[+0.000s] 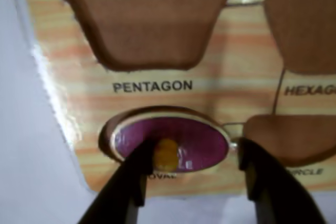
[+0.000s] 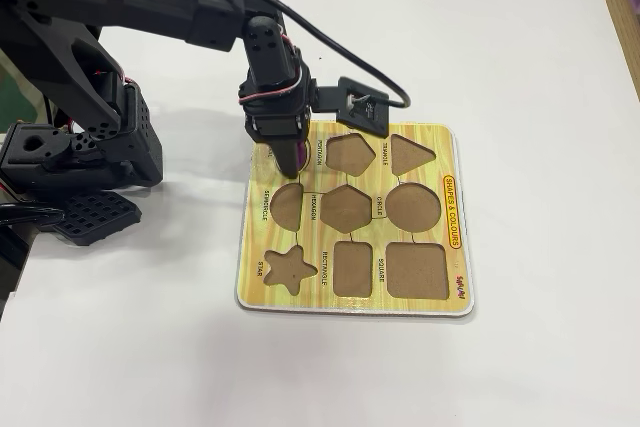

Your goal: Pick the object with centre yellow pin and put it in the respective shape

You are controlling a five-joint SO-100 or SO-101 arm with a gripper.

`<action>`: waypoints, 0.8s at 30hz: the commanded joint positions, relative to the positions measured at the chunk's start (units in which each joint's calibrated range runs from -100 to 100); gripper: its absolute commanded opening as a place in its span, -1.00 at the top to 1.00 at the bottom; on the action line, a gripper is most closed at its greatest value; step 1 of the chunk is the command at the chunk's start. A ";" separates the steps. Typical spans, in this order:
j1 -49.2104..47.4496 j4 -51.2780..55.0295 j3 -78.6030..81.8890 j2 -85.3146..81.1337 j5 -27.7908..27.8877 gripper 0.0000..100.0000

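Wrist view: purple oval piece [image 1: 173, 141] sits in, or very nearly in, the OVAL cutout [image 1: 107, 136] at the board's near corner; a sliver of brown recess shows along its left edge, so it may be a touch tilted or not fully seated, cannot tell. Its long axis runs left-right across the view, in line with the gap between the jaws. Yellow knob [image 1: 166, 154] lies just beside the left finger [image 1: 128, 177]; right finger [image 1: 262, 174] stands off the piece's right tip, near the SEMICIRCLE recess. Gripper [image 1: 191, 174] partly open, holding nothing that shows. Fixed view: arm reaches over from the left, wrist pitched steeply down, gripper [image 2: 292, 159] at the yellow board [image 2: 450, 297], upper-left corner. Judgement: placement looks essentially done; a straight lift clears it.
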 commanded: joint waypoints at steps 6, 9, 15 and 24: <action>-0.62 -3.21 -0.27 -3.52 -0.30 0.57; -0.72 -5.55 -0.09 -6.53 -0.30 0.57; -0.23 -5.63 -0.09 -9.87 -0.30 0.57; 2.11 -5.63 0.00 -16.90 -0.30 0.57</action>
